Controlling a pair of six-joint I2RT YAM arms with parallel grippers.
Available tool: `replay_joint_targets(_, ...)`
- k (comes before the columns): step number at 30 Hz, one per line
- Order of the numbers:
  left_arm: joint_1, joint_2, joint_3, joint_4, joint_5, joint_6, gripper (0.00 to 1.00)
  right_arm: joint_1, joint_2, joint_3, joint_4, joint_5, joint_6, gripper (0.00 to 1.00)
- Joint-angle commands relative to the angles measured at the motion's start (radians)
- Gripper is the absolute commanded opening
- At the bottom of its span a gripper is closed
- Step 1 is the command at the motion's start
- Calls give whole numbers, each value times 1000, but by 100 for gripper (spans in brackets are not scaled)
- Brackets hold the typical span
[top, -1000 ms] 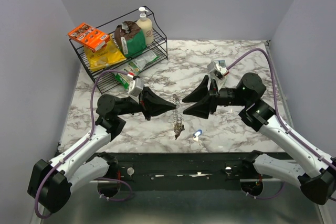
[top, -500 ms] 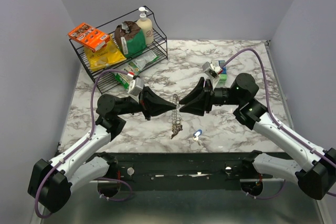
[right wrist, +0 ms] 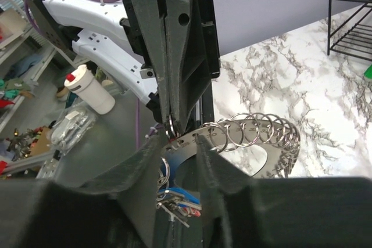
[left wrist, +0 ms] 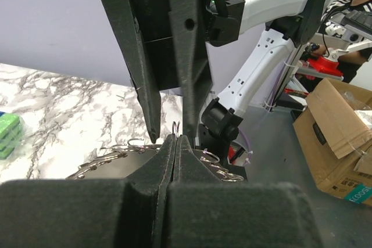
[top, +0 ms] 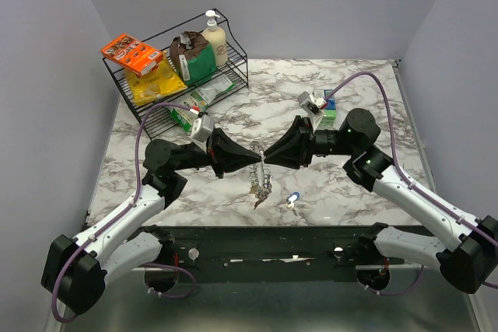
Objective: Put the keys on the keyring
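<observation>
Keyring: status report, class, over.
Left gripper shut on keyring. Right gripper open, straddling its top. Blue-headed key loose on table. Nothing in the way.

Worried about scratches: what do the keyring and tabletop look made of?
The keyring looks like polished metal: silvery with sharp glints. The tabletop looks like smooth marble, white with grey veins, though possibly a printed laminate.

Your desk (top: pixel 366 83) was white marble with grey veining, and the keyring (top: pixel 261 180) was silvery. The loose key (top: pixel 293 199) had a light blue head. The left fingers (top: pixel 233 159) and right fingers (top: pixel 286 149) were matte black. The wire rack (top: pixel 156 118) was black too, and the box (top: pixel 131 54) on it was orange.
</observation>
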Motion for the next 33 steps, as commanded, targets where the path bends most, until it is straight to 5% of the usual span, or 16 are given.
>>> replay_joint_targets(1,-12,-7,34,46,2,-6,0,-3,30,15,53,-18,42,29)
replay_joint_targets(6,-18,-1,34,51,2,-14,0,-5,38,-4,96,-17,74,20)
replay_joint_targets(10,-23,-13,34,39,1,-12,0,-5,24,-11,101,-11,82,1)
replay_joint_targets(20,-26,-59,55,-153,-22,87,0,-5,-29,1,13,-14,33,1)
replay_joint_targets(26,-26,-67,121,-425,-33,221,0,-5,-19,59,-102,-35,-38,1)
replay_joint_targets(33,-28,-81,162,-585,-65,337,20,-5,-6,94,-214,-53,-120,1)
